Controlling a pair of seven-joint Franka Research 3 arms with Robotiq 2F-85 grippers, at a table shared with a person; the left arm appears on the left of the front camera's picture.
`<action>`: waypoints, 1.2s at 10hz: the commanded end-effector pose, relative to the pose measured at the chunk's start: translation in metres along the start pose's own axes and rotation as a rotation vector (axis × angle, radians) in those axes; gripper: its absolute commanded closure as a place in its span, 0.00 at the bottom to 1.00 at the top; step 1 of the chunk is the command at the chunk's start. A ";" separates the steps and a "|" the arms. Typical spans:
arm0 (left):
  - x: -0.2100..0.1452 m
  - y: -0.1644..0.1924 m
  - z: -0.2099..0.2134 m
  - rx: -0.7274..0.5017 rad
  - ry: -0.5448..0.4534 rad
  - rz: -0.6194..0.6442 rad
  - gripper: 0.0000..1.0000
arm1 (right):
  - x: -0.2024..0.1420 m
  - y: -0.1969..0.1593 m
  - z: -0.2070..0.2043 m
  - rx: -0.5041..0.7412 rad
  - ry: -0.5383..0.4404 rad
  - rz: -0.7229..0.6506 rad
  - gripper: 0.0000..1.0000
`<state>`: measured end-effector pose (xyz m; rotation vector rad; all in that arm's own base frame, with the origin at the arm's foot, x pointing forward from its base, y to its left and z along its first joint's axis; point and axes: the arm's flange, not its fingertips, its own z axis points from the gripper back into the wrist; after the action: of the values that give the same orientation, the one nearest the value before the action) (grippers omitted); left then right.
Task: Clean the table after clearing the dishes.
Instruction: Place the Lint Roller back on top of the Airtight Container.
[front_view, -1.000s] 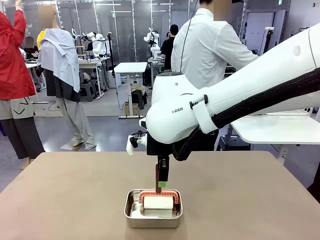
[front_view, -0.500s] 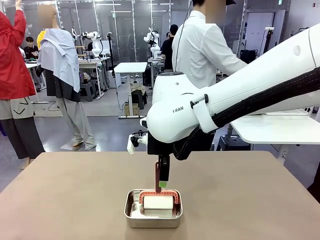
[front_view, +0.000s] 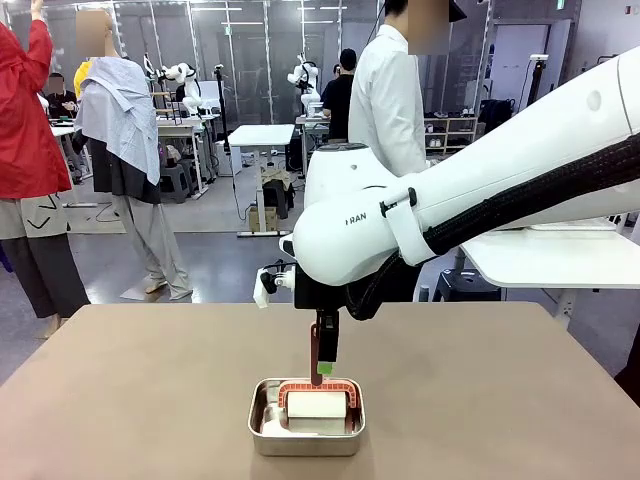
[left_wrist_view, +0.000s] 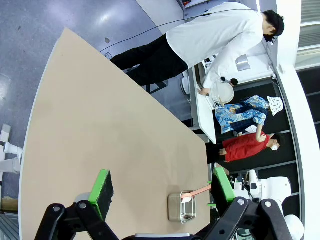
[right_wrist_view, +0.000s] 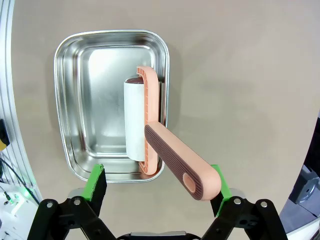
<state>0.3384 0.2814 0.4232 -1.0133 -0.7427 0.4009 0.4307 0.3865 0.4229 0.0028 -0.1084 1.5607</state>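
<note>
The taupe table (front_view: 120, 400) carries a small steel pan (front_view: 260, 435) near its front edge. A lint roller (right_wrist_view: 135, 120) lies in the pan, with its salmon handle (right_wrist_view: 175, 155) sticking up over the rim. My right gripper (right_wrist_view: 159, 180) hangs straight above the pan (right_wrist_view: 62, 100), open, and the handle's end rises between its green pads. My left gripper (left_wrist_view: 161, 185) is open and empty, high above the table (left_wrist_view: 100, 125). On the white side table round white plates stand in a dish rack.
The white side table (front_view: 560, 255) stands beyond the far right corner, and the person in a white shirt (front_view: 385, 100) stands next to it. My right arm (front_view: 480, 200) spans the table's right half. Bare tabletop lies on both sides of the pan.
The person in the white shirt has turned sideways towards the side table. Both arms have stayed almost still.
</note>
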 end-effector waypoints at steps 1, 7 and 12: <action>0.001 -0.003 0.003 -0.014 -0.004 0.018 0.00 | 0.001 0.002 -0.001 0.001 0.002 0.003 0.00; 0.001 -0.003 0.003 -0.014 -0.004 0.018 0.00 | 0.000 0.000 0.000 0.000 0.000 0.000 0.00; 0.001 -0.003 0.003 -0.014 -0.004 0.018 0.00 | -0.203 -0.053 0.096 0.228 -0.650 -0.767 0.00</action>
<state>0.3386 0.2812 0.4233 -1.0133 -0.7423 0.4004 0.4933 0.2213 0.5103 0.4632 -0.2706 1.0258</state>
